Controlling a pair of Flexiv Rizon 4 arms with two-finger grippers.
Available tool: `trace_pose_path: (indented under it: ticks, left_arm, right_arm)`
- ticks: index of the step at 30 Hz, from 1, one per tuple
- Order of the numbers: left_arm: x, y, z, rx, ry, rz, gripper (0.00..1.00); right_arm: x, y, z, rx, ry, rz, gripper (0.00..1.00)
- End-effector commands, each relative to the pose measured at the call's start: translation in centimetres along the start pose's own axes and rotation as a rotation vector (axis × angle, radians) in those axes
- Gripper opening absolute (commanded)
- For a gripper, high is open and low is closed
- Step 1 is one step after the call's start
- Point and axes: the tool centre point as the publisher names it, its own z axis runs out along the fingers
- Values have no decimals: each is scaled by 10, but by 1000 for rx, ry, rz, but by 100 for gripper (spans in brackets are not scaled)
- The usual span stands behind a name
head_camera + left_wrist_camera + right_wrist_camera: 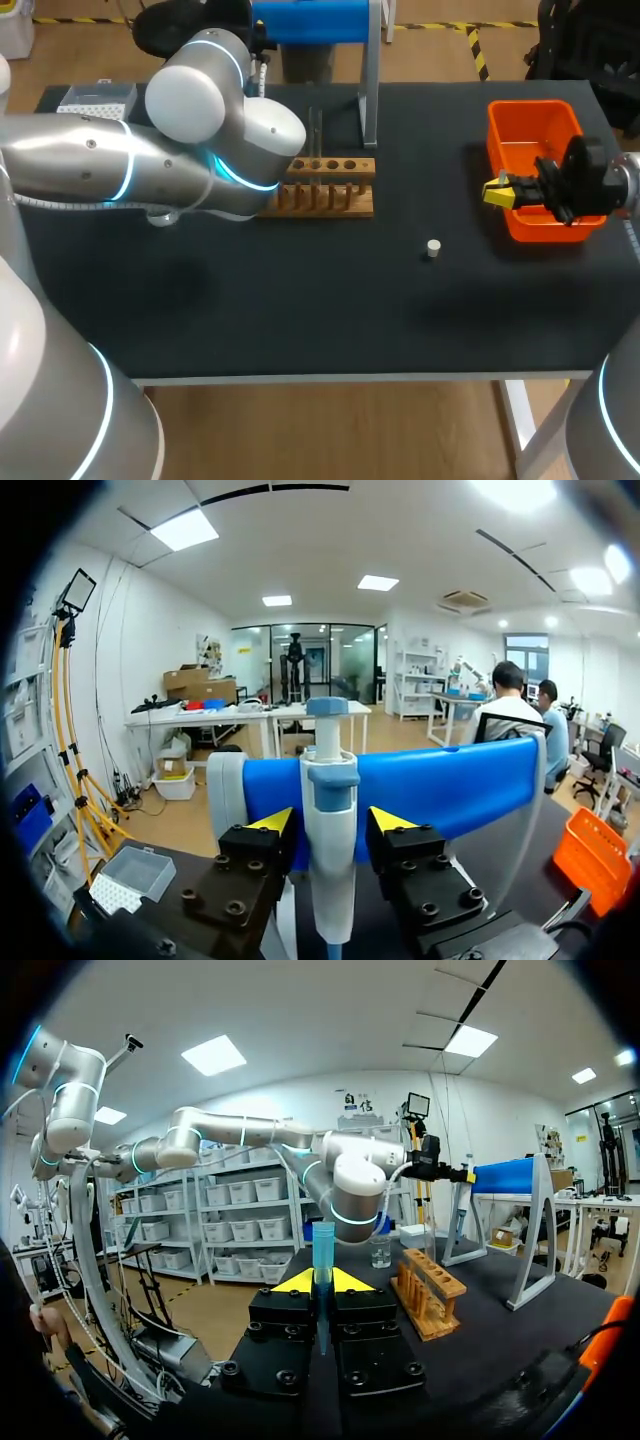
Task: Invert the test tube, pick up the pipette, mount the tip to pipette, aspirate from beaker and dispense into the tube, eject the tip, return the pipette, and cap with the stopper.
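1. Pipette (330,820): it hangs upright from the blue stand (450,790) at the far edge of the desk (300,300), about midway along that edge. Its long axis is vertical, with the plunger knob up and the nose down.
2. The left claw (332,825) faces it head-on and straddles its body, one yellow-tipped finger on each side. The fingers are spread, and a thin sliver of gap shows on both sides, so I judge the pipette not yet pinched.
3. The left arm is by far the nearer one. The right claw (497,190) hangs near the desk's right edge, at the orange bin (530,130), well apart from the stand.
4. The right claw is pressed together on the pipette tip (323,1245), a clear bluish tube that stands upright between its tips.
5. The step in hand looks like picking up the pipette. The coming move calls for closing the left fingers squarely across the vertical body, then lifting it off the stand. A skewed pinch could tilt it.
6. The pipette has a white rounded barrel, a blue collar and a blue knob on a pale stem. It looks like smooth plastic. Its lower end runs out of view beneath the claw.
7. The stopper (432,248) lies alone on the desk, between the wooden rack (325,187) and the bin.
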Motion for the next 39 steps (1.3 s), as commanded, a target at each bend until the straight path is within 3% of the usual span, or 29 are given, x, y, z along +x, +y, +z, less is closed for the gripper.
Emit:
trace_pose_path:
  ticks: [1,2,4,10,23,26,39]
  left_arm:
    - [0,4,5,10,0,-3,20]
    - [0,4,5,10,-1,-3,9]
    - [0,4,5,9,-2,-5,0]
    - [-1,2,3,13,-8,-9,0]
    - [-4,-35,-11,69,-26,16,0]
    - [-4,-38,-14,29,-25,23,0]
    - [2,-55,-62,29,267,64,0]
  right_arm:
    - [1,1,0,2,-2,-1,0]
    - [1,1,0,2,-2,-1,0]
    - [1,1,0,2,-2,-1,0]
    - [1,1,0,2,-2,-1,0]
    - [1,1,0,2,-2,-1,0]
    - [1,1,0,2,-2,-1,0]
    - [1,1,0,2,-2,-1,0]
